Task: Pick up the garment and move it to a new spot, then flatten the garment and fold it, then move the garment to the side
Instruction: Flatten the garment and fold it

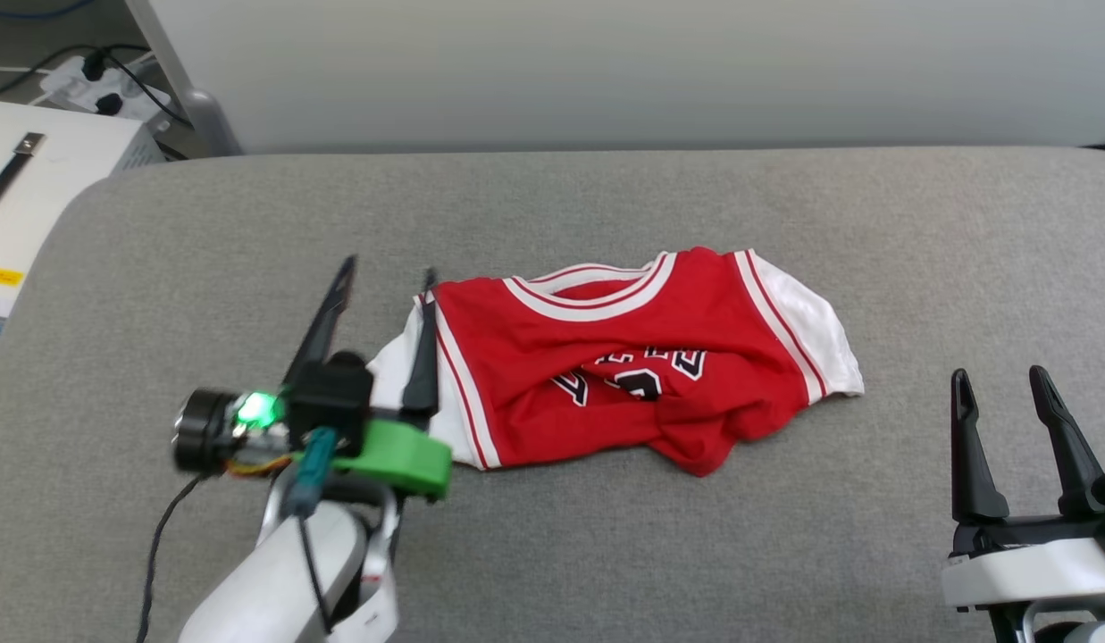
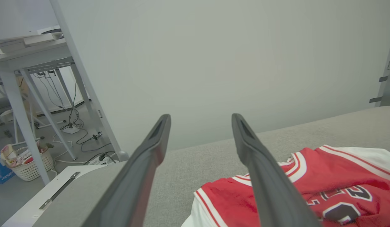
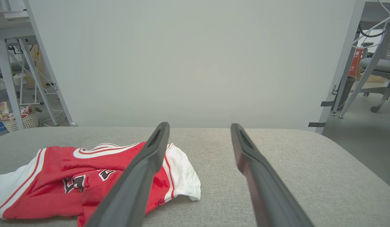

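Fingers of the left gripper (image 1: pixel 388 268) stand spread over the jersey's (image 1: pixel 623 375) near sleeve (image 1: pixel 393 359). Closing there would pinch only air, so the crumpled jersey, lying mid-desk (image 1: pixel 606 554), would stay put. The right gripper (image 1: pixel 999 373), also spread, sits well apart, too far to help.

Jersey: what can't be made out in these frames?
Head view: jersey lettering and number, buried in its own folds.
Head view: one white sleeve, partly behind the left hand.
Left wrist view: jersey cut off by bottom and right edges.
Right wrist view: a finger of the right hand covers part of the front.
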